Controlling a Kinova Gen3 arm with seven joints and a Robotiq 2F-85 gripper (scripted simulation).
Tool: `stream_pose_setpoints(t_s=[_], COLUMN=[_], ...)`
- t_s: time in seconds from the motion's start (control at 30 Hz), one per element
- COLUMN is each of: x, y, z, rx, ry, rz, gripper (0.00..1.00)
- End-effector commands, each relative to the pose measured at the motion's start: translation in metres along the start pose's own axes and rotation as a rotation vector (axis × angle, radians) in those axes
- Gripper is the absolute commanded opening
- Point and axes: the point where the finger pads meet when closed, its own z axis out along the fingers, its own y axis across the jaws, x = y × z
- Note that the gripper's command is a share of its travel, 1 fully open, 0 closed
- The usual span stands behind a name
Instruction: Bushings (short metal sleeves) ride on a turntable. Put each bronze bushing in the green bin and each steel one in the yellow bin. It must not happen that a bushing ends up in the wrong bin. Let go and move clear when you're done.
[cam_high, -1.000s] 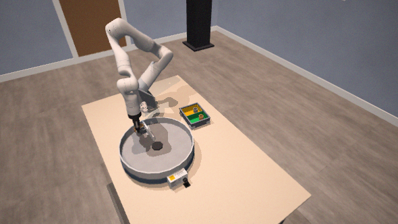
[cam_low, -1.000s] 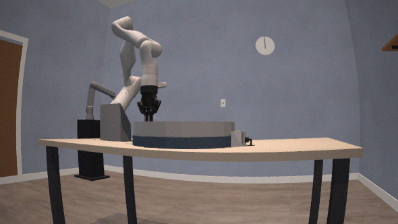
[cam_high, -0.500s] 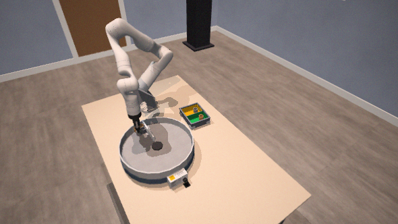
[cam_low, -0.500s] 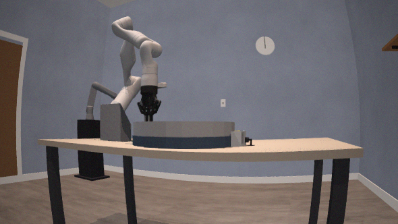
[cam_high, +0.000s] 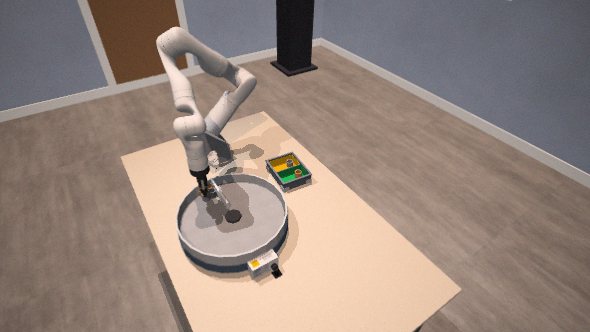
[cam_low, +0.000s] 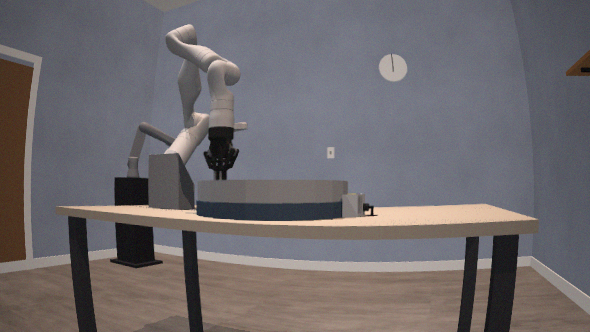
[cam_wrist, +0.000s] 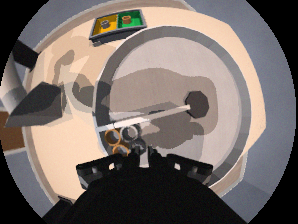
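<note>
Already, a steel bushing (cam_high: 289, 162) sat in the yellow bin (cam_high: 279, 161) and a bronze one (cam_high: 298, 173) in the green bin (cam_high: 286, 176) — while the gripper (cam_low: 220, 175), nearly closed and empty, hung over more bronze bushings (cam_wrist: 113, 140) at the turntable's (cam_high: 235, 257) far-left edge.

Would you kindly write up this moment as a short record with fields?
Gripper: nearly closed, holding nothing, low over the turntable's back-left edge
Turntable: grey walled disc with a dark hub
Bushings under gripper: bronze ones and what looks like steel, beside each other
Yellow bin: holds one steel bushing
Green bin: holds one bronze bushing
</note>
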Motion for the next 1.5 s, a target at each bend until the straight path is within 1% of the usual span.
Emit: stream_pose_setpoints(t_s=[0.0,0.5,0.6,0.77,0.87,1.1,1.47], x=[0.000,0.000,0.000,0.000,0.000,0.000,0.000], y=[0.000,0.000,0.000,0.000,0.000,0.000,0.000], z=[0.002,0.014,0.014,0.021,0.021,0.029,0.027], rx=[-0.002,-0.002,-0.002,-0.002,-0.002,-0.002,-0.002], ry=[-0.001,-0.001,-0.001,-0.001,-0.001,-0.001,-0.001], rz=[0.004,0.002,0.002,0.003,0.003,0.004,0.002], gripper=[0.14,0.14,0.14,0.14,0.14,0.14,0.14])
